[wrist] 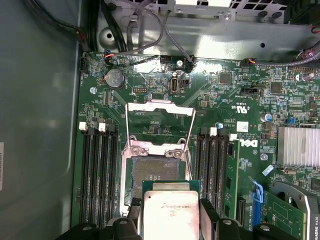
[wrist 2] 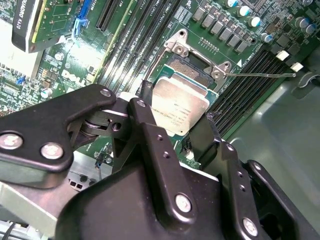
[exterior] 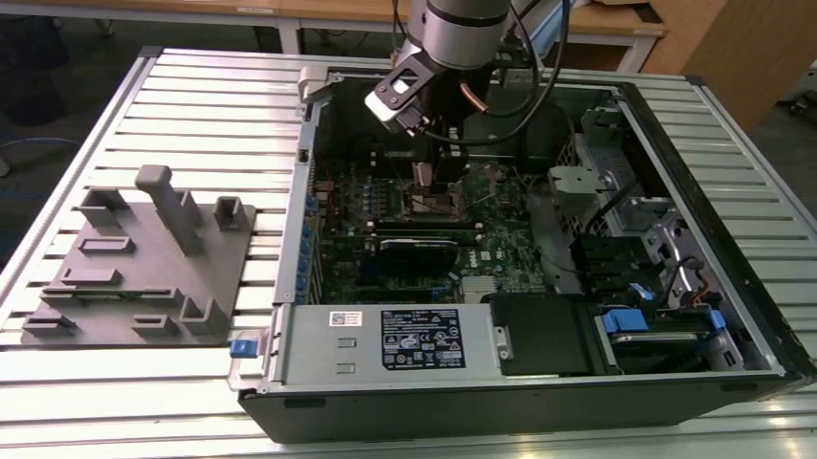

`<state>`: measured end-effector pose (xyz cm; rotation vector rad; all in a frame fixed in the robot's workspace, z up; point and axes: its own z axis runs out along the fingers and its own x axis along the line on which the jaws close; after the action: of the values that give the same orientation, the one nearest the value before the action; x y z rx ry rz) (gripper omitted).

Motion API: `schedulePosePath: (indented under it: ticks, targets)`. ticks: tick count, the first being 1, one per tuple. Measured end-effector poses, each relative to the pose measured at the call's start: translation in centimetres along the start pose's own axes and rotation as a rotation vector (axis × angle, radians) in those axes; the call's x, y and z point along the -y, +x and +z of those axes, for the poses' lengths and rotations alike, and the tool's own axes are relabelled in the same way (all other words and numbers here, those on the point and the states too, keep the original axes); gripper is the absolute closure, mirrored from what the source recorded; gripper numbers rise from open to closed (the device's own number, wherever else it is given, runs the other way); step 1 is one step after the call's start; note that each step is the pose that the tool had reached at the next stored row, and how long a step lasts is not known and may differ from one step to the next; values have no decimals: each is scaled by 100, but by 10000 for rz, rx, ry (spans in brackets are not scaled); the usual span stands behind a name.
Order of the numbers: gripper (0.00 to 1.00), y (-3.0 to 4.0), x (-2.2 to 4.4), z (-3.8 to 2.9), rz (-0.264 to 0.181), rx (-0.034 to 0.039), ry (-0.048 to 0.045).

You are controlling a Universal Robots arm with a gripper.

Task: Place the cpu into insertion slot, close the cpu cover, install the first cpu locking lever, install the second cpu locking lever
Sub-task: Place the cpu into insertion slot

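Chip (wrist: 170,210) clamped between the fingers of the gripper (wrist 2: 176,114), held over the open socket (wrist: 150,172) at upper centre of the exterior view, cover (wrist: 161,104) raised; I judge a tilted or offset descent could bend socket pins.

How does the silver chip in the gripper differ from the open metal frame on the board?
The cpu is a solid plate; the cpu cover is a frame with a cut-out centre. The cpu is held in the gripper; the cpu cover is hinged to the board, swung open. Both are silvery and roughly square.
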<state>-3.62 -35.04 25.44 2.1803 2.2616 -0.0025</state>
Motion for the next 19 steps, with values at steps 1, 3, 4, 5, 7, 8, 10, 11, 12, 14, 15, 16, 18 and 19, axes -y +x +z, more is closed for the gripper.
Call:
schedulePosePath:
  ticks: [1,3,4,5,7,8,10,11,12,14,15,16,18,19]
  targets:
    - [46,0,-1,0,0,0,0]
    - [46,0,-1,2,-1,-1,0]
    - [46,0,-1,5,-1,-4,-2]
    - [46,0,-1,9,0,-9,-3]
    - [46,0,-1,16,-1,-14,-9]
    - [46,0,-1,21,-2,-16,-14]
    - [46,-1,-1,31,-2,-36,-38]
    - [46,-1,-1,36,-1,-53,-54]
    - [46,-1,-1,39,-1,-62,-65]
    - [46,0,-1,40,-1,-63,-68]
    - [46,0,-1,42,-1,-64,-70]
    - [46,0,-1,46,-1,-67,-73]
    - [46,0,-1,59,-1,-64,-78]
    - [46,-1,-1,66,-1,-63,-80]
